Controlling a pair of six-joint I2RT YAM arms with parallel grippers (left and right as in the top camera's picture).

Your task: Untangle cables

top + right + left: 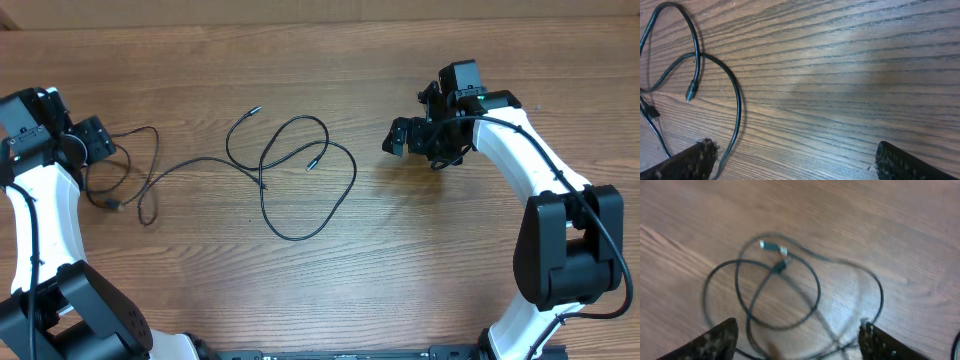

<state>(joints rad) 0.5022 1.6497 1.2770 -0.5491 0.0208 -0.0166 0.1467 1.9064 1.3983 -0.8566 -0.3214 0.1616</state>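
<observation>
Thin black cables with silver plug tips (pixel 262 186) sprawl across wooden table (pixel 450 260), long axis left-right. My left claw (pixel 100 145) wide, empty, at end coil; right claw (pixel 398 138) wide, empty, beside big loops.

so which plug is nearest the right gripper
The plug ending inside the big middle loop; the top plug and the far-left one lie farther left.

Both arms are the same deal: white shells with chunky black joints, left arm (pixel 42 205) and right arm (pixel 510 145) at opposite ends of the table (pixel 420 275). Thin black cord (pixel 556 168) runs along the right one. Fingers (pixel 715 341) look black, speckled, kinda scuffed.
</observation>
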